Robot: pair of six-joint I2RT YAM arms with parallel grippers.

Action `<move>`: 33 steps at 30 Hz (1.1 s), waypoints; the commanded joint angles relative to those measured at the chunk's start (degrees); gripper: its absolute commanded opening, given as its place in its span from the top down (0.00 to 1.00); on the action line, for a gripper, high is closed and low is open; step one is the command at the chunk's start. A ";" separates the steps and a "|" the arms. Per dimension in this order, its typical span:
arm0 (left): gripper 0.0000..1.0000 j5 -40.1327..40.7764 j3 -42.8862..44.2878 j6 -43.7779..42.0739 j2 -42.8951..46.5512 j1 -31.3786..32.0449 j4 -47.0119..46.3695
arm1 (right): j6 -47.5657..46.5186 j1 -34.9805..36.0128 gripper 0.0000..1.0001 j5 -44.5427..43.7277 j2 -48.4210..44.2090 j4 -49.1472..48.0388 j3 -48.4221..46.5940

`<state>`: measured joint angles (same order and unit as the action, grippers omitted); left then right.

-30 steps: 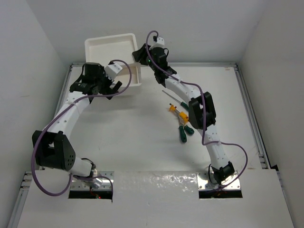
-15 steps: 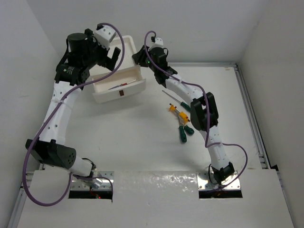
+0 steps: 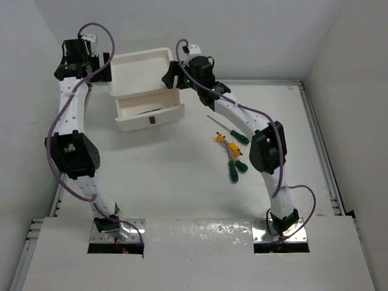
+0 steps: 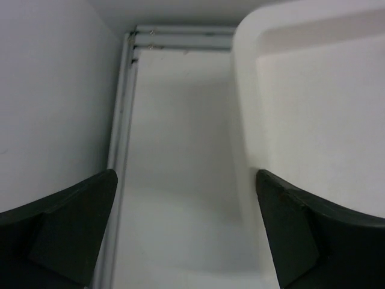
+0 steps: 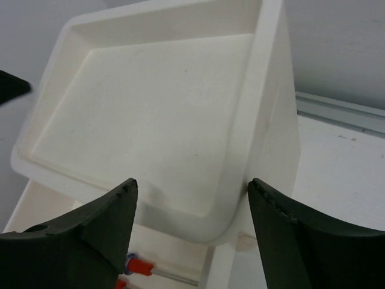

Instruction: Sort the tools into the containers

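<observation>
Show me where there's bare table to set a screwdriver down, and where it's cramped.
Widest bare table: between the open drawer, the left arm and the screwdrivers. Also bare: the strip between the right arm and right rail. Cramped: around the screwdrivers, beside the right arm.

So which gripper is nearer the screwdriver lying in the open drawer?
Right. The right gripper hovers over the drawer unit's right corner, near the screwdriver; the left gripper is off the top tray's left side, farther away.

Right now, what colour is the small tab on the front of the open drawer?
Brown; the tab shows best in the top external view.
</observation>
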<state>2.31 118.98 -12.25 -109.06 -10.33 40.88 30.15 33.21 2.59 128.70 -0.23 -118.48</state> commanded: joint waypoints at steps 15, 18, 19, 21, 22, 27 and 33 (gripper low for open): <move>0.34 -6.79 -6.39 1.79 -1.59 1.98 -2.92 | -21.99 14.24 0.79 0.22 -30.53 3.32 34.95; 0.56 -6.61 -6.30 2.32 -2.65 1.98 -2.21 | -16.28 14.95 0.97 1.10 -30.18 -1.33 38.83; 0.60 -7.13 -6.30 2.49 -2.83 1.98 -2.12 | -14.96 15.13 0.99 1.54 -29.74 -2.22 39.28; 0.67 -7.49 -6.30 2.58 -3.09 1.98 -1.77 | -13.19 15.56 1.00 2.94 -27.65 -3.46 39.29; 0.75 -7.84 -6.48 2.58 -3.09 1.98 -1.69 | -12.75 15.65 1.00 2.95 -26.85 -4.24 39.29; 0.94 -8.46 -6.57 2.23 -3.18 1.98 -1.33 | -11.87 15.57 1.00 -1.08 -19.84 -9.08 35.44; 1.00 -9.33 -6.65 1.62 -3.09 1.98 -0.19 | -10.12 13.12 1.00 -3.55 -9.10 -7.68 19.98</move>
<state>-5.30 113.12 -8.73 -110.74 -8.19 37.47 17.78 48.18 1.52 117.58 -4.27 -90.89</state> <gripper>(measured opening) 0.227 0.001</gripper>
